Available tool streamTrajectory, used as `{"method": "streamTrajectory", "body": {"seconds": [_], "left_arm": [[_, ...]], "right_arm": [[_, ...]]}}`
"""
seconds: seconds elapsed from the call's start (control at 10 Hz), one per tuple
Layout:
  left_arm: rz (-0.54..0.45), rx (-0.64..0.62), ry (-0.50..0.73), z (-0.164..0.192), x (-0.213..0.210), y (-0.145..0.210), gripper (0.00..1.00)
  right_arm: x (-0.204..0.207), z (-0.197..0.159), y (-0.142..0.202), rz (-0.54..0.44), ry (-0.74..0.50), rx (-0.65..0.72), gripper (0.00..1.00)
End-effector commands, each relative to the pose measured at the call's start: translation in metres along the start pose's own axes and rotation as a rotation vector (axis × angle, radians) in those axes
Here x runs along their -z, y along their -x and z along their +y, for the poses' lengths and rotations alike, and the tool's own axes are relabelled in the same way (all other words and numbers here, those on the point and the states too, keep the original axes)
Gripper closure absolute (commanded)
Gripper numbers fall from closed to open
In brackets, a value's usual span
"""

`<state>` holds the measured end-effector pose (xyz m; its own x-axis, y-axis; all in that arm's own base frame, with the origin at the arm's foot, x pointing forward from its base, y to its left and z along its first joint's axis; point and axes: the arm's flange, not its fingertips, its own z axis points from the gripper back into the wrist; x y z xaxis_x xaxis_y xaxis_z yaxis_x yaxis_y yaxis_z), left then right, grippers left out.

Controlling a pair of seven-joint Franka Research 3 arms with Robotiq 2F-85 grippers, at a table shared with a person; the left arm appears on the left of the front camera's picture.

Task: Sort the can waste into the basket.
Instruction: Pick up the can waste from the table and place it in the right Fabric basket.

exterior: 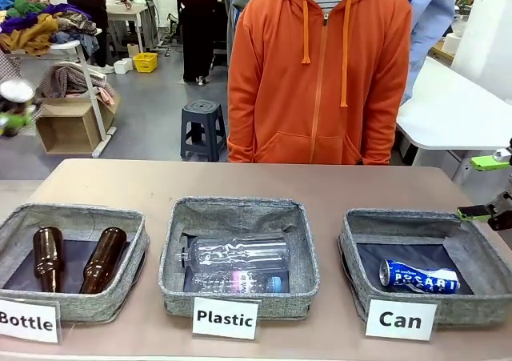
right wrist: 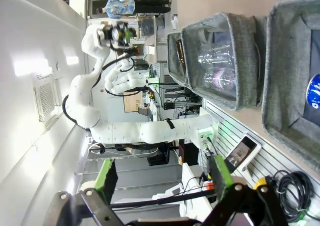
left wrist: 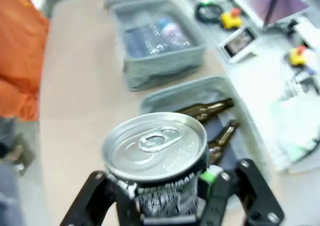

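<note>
A beige table — three grey fabric baskets lined along its near edge: Bottle basket, Plastic basket, Can basket.

can in the Can basket: blue with white lettering, silver top
held can: black side with white print, shiny silver lid
baskets: all three were grey fabric, dark lining inside
signs: white cards, black letters
glass bottles: brown
plastic bottles: clear, one had a blue cap and a pinkish label
table: pale beige
hoodie: bright orange, orange drawstrings, striped shirt under it
left gripper: black with a green pad
right gripper: black, green pads
stool: dark grey-blue
</note>
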<state>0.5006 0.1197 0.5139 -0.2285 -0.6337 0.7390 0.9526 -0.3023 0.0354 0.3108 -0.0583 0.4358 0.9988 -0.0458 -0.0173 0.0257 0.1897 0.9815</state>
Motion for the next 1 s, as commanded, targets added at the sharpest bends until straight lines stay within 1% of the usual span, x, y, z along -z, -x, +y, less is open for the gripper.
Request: {"method": "streamTrajectory", "body": {"seconds": [0.0,0.1,0.2,0.6,0.7,0.8,0.9], "left_arm": [[0.079,0.064,0.047,-0.028,0.046,0.005,1.0],[0.076,0.086,0.012,-0.033,0.053,0.011,1.0],[0.027,0.018,0.045,-0.026,0.019,-0.002,1.0],[0.027,0.018,0.045,-0.026,0.019,-0.002,1.0],[0.048,0.036,0.047,-0.03,0.023,0.001,1.0],[-0.01,0.042,-0.002,-0.014,0.058,-0.028,1.0],[-0.105,0.106,0.051,-0.001,0.1,-0.072,1.0]], "right_arm": [[0.0,0.001,0.002,0.006,0.002,-0.008,0.0],[0.0,0.001,0.002,0.006,0.002,-0.008,0.0],[0.0,0.001,0.002,0.006,0.002,-0.008,0.0],[0.0,0.001,0.002,0.006,0.002,-0.008,0.0],[0.0,0.0,0.0,0.0,0.0,0.0,0.0],[-0.008,0.017,0.014,0.021,0.146,-0.016,0.0],[-0.016,0.029,0.023,0.06,0.223,0.016,0.0]]}}
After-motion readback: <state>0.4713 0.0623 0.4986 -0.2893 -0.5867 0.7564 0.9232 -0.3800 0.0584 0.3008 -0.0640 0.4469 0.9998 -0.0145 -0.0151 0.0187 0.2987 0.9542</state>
